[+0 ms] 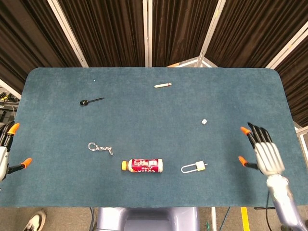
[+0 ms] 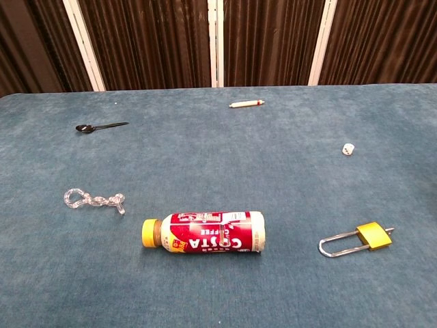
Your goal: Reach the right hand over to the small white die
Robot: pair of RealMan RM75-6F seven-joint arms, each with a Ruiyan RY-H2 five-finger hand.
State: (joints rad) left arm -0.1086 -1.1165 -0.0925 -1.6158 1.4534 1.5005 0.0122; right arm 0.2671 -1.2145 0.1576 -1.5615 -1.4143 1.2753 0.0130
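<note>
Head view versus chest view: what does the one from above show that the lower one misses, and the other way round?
Only the head view shows the two hands: the right hand, open with orange-tipped fingers spread over the table's right edge, and the left hand at the far left.

Only the chest view makes the red bottle's "COSTA" label readable.

Both show the blue felt table, small white die, red-labelled yellow-capped bottle, brass padlock, clear chain, black spoon and white pen.
</note>
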